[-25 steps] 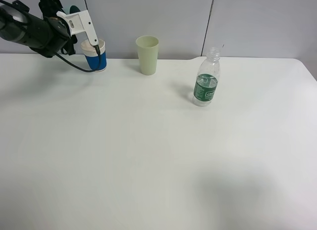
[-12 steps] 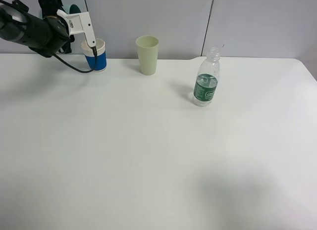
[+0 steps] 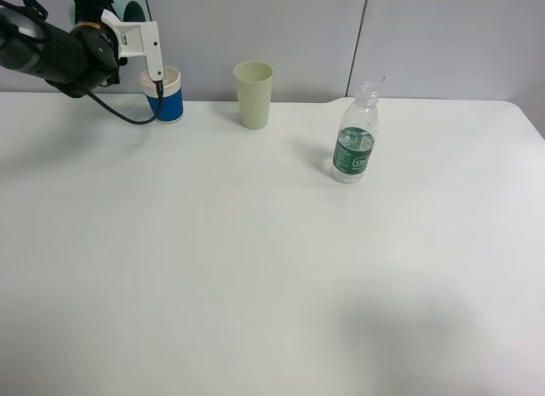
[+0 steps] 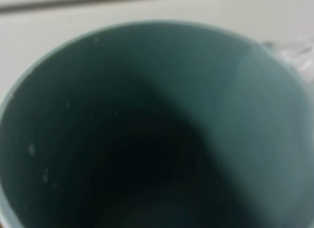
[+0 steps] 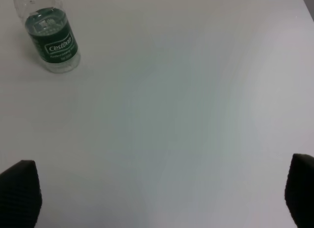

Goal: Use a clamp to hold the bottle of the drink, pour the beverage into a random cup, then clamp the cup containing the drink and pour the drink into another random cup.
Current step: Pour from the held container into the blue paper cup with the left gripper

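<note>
My left gripper (image 3: pixel 153 66) is at the far left back, shut on a teal cup (image 3: pixel 132 10) held in the air. Its white camera mount hangs down in front of the rim of a blue and white cup (image 3: pixel 164 95). The teal cup's dark inside (image 4: pixel 147 139) fills the left wrist view; I cannot tell if it holds liquid. A pale green cup (image 3: pixel 254 94) stands to the right. The uncapped clear bottle with a green label (image 3: pixel 354 136) stands further right and also shows in the right wrist view (image 5: pixel 49 34). My right gripper (image 5: pixel 159 193) is open above bare table.
The white table (image 3: pixel 255 268) ends at a grey panelled wall (image 3: pixel 306 30) right behind the cups. The table's right edge (image 3: pixel 530 123) lies beyond the bottle.
My left arm has turned a little with the teal cup. Its white camera mount still hangs about as low by the blue and white cup. The other cup and the bottle have not moved.
</note>
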`<state>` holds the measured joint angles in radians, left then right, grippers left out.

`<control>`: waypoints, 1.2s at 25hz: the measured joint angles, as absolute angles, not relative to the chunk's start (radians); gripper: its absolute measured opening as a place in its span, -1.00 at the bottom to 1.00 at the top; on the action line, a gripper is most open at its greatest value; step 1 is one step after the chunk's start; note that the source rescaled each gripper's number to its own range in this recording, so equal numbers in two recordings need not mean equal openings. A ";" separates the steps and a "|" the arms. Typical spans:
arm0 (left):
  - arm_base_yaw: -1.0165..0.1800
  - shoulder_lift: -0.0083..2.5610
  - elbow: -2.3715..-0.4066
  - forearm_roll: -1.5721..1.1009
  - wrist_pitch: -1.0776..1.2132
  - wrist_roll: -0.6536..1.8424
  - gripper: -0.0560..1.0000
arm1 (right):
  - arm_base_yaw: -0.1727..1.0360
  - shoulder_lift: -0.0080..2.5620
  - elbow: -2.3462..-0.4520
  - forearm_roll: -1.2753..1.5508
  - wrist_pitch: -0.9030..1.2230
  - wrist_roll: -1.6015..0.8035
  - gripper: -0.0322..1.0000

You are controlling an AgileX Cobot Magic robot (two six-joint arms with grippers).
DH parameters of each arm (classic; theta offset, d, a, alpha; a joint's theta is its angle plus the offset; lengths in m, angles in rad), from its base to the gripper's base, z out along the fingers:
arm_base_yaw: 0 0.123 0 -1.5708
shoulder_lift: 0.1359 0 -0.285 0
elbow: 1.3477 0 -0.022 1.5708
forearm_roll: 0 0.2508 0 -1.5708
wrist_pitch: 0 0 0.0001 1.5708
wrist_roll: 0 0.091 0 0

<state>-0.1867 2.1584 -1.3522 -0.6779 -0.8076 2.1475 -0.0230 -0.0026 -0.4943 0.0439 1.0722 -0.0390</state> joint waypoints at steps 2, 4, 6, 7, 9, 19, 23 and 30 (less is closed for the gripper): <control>-0.187 2.158 -1.352 -0.654 -0.808 2.157 -0.83 | -0.023 -0.003 -0.494 0.044 1.072 -0.039 1.00; -0.187 2.158 -1.352 -0.631 -0.809 2.175 -0.83 | -0.023 -0.003 -0.494 0.044 1.072 -0.039 1.00; -0.187 2.158 -1.352 -0.609 -0.808 2.198 -0.83 | -0.023 -0.003 -0.494 0.044 1.072 -0.039 1.00; -0.187 2.158 -1.352 -0.598 -0.808 2.212 -0.83 | -0.023 -0.003 -0.494 0.044 1.072 -0.039 1.00; -0.187 2.158 -1.352 -0.580 -0.810 2.239 -0.83 | -0.023 -0.003 -0.494 0.044 1.072 -0.039 1.00; -0.187 2.158 -1.352 -0.467 -0.830 2.411 -0.83 | -0.023 -0.003 -0.494 0.044 1.072 -0.039 1.00; -0.187 2.158 -1.352 -0.392 -0.859 2.414 -0.83 | -0.023 -0.003 -0.494 0.044 1.072 -0.039 1.00; -0.190 2.157 -1.352 -0.398 -0.858 2.285 -0.83 | -0.023 -0.003 -0.494 0.044 1.072 -0.039 1.00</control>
<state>-0.1901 2.1574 -1.3522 -0.3984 -0.8575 2.2855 -0.0230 -0.0026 -0.4943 0.0439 1.0722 -0.0390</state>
